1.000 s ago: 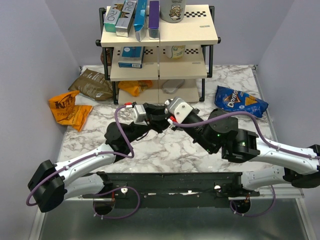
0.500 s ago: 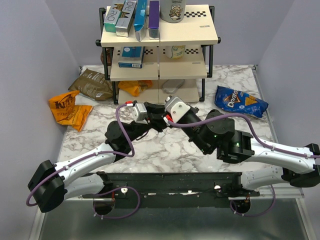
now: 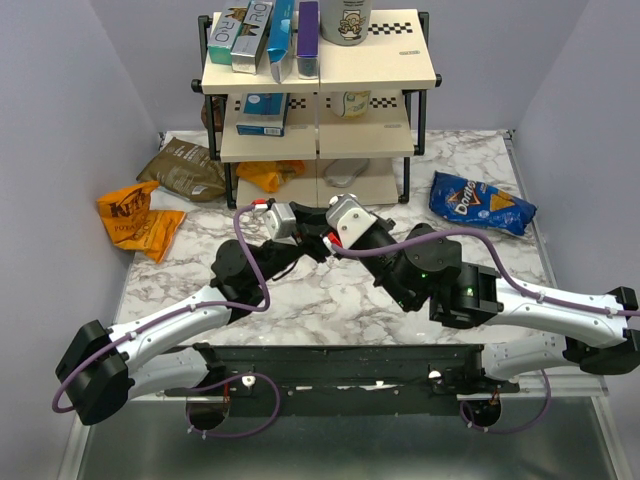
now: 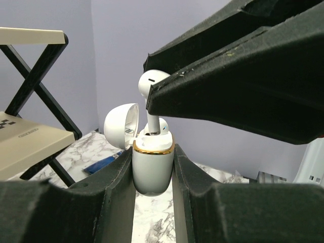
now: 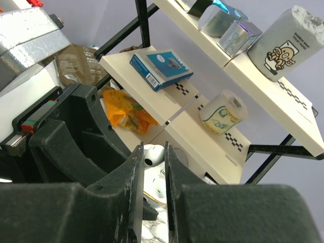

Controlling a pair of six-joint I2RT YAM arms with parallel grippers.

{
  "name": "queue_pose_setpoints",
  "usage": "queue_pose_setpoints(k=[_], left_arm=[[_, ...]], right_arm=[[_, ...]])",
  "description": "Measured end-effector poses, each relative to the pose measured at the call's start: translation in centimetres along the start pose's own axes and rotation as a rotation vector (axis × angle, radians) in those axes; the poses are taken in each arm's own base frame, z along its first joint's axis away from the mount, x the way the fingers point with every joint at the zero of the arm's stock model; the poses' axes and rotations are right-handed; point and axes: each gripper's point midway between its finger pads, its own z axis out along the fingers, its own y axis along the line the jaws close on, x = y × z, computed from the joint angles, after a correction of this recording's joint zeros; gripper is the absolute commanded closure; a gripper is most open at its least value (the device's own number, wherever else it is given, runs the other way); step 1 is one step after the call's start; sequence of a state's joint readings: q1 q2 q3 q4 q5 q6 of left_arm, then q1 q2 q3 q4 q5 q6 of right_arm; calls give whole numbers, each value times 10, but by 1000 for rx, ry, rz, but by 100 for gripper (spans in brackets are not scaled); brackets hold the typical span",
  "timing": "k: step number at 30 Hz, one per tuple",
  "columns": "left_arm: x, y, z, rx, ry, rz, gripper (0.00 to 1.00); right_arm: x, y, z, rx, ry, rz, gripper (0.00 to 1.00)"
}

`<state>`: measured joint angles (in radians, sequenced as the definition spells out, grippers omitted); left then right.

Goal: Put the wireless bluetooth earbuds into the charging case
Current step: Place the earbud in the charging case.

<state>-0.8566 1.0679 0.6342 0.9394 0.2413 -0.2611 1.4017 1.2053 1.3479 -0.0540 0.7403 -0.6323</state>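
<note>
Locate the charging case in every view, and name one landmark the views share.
Top external: hidden where the left gripper and right gripper meet.
Left wrist: charging case at centre, clamped between the fingers, lid open, earbud stem-down in it.
Right wrist: charging case low centre, in the gap between the fingers.
Shared landmark: the cream shelf rack.

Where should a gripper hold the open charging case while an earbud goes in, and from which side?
Grip the charging case by its lower body, below the gold rim, pinching opposite flanks from the base end; that should keep the flipped-back lid and opening clear for the earbud.
</note>
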Motion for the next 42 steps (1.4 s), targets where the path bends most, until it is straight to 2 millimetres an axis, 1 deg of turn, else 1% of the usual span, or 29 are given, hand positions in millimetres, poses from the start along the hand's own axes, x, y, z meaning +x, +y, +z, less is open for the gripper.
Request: queue_pose_setpoints(k=[5, 29, 42], left_arm=[[-4, 1, 2, -5, -8, -1, 100], [2, 4, 0, -16, 17, -7, 100], [1, 3, -1, -18, 21, -9, 100]], right_arm=[[2, 2, 0, -2, 4, 2, 99], [6, 4, 3, 12, 22, -1, 99], [12, 8, 4, 20, 33, -28, 99]])
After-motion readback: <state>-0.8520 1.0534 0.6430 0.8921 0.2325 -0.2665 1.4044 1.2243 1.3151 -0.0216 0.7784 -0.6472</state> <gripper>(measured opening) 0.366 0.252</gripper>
